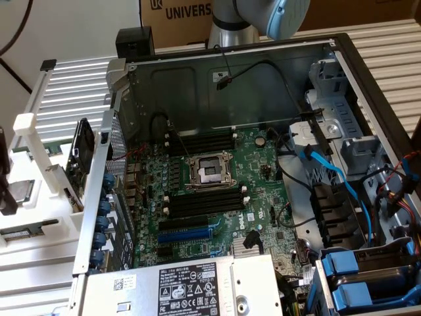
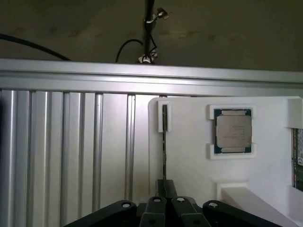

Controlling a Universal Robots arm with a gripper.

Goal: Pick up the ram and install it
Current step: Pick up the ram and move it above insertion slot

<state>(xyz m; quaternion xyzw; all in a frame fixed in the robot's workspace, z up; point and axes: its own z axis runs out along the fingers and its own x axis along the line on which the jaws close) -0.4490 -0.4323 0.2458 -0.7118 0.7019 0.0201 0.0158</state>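
Over the white holder [image 2: 189, 156], gripper [image 2: 165, 187] half cut off; ram [image 2: 164, 142] edge-on

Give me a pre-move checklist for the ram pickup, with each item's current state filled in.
1. The claw in line with the thin dark strip standing in the white holder: ok.
2. Strip's identity confirmed as the part to lift: cannot tell, it is seen edge-on.
3. Processor chip seated in its own pocket, apart from the claw: ok.
4. Black memory slots beside the socket look free: ok.
5. Blue cable lies off those slots: ok.
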